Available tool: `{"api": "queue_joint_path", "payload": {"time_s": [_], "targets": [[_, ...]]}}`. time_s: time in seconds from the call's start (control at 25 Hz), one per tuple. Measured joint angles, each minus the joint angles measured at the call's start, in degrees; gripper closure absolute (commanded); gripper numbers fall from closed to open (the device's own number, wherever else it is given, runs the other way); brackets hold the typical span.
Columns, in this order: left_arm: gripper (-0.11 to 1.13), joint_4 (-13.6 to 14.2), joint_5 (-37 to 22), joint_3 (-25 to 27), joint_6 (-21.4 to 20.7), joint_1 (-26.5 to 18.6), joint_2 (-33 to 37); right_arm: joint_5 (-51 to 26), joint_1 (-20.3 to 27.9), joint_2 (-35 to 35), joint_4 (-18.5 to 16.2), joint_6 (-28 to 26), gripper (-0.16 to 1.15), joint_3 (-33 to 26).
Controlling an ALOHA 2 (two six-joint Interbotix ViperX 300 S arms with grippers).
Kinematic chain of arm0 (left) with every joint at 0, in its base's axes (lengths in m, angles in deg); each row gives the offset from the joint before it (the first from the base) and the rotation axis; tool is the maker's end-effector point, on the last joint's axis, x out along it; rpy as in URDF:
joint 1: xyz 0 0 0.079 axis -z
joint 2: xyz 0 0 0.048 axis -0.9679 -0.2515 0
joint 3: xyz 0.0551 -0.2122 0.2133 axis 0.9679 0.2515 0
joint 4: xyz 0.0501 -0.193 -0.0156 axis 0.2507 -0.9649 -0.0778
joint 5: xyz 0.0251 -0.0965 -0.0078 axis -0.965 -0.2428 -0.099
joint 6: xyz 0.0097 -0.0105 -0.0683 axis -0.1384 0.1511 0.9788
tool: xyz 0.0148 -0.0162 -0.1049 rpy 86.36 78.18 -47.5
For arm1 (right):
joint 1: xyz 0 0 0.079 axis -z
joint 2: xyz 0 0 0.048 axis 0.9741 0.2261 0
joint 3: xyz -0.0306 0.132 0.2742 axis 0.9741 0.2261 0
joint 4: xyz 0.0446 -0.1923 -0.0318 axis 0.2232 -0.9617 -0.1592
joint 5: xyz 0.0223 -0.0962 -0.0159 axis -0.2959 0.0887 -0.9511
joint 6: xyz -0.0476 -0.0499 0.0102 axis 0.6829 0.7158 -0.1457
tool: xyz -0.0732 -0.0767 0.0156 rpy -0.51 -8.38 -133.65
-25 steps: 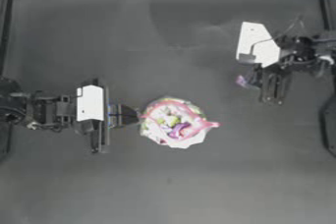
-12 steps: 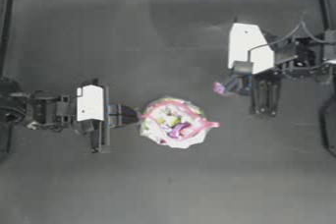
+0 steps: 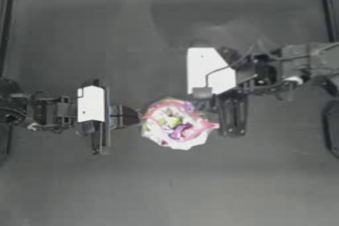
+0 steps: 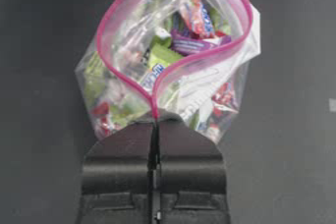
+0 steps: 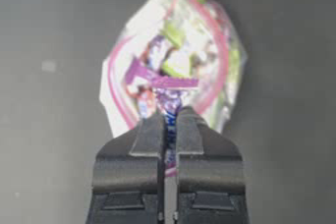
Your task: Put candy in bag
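Top view shows the zip bag (image 3: 175, 123) near the middle of the dark table (image 3: 99, 31), with its pink-red mouth strip spread into an open loop. The left gripper (image 3: 127, 117) reaches in from the left side and its jaws are closed tight on the edge of the bag; in the left wrist view the pink strip (image 4: 157, 105) runs down into the thin line between the two jaws, so this gripper holds the mouth open. The right gripper (image 3: 213, 117) comes from the right side and is at the opposite edge of the bag, just over the mouth. In the right wrist view its jaws are nearly closed and pinch the small wrapped candy (image 5: 169, 101), whose purple and blue wrapper sticks out above the jaw tips toward the opening of the bag. Many colourful sweets (image 4: 190, 41) are already inside the clear plastic.

I judge that the step in hand is to bring the candy over the mouth of the bag, and it is almost finished. The next move calls for lowering the candy a little inside the pink loop and then opening the right jaws, while the left gripper does not let go
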Motion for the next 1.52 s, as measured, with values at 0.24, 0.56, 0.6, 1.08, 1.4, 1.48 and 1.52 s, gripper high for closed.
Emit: {"api": "queue_joint_path", "payload": {"time_s": [0.24,0.56,0.6,1.08,1.4,1.48,1.52], "targets": [[0.98,0.0,0.0,0.0,-0.1,0.0,0.1,0.1,-1.6,4.9,-0.1,0.1,0.80,-3.0],[0.98,-0.1,0.0,0.0,0.0,0.0,0.1,2.0,-2.0,9.0,0.3,0.1,0.80,-3.4],[0.98,0.0,0.0,0.0,0.0,0.0,0.0,2.1,-2.0,9.3,0.3,0.1,0.80,-3.4],[0.98,0.0,0.0,0.0,-0.1,0.4,0.1,3.3,-2.1,12.8,0.4,0.0,0.79,-3.4],[0.98,-0.1,0.0,-0.1,-0.1,0.4,0.1,3.3,-2.0,14.1,0.3,-0.4,0.75,-3.6],[0.98,0.0,0.0,-0.1,-0.1,0.6,0.1,3.4,-2.0,14.1,0.2,-0.3,0.69,-3.6],[0.98,0.0,-0.1,-0.1,0.0,0.6,0.1,3.4,-2.0,14.1,0.2,-0.4,0.66,-3.6]]}}
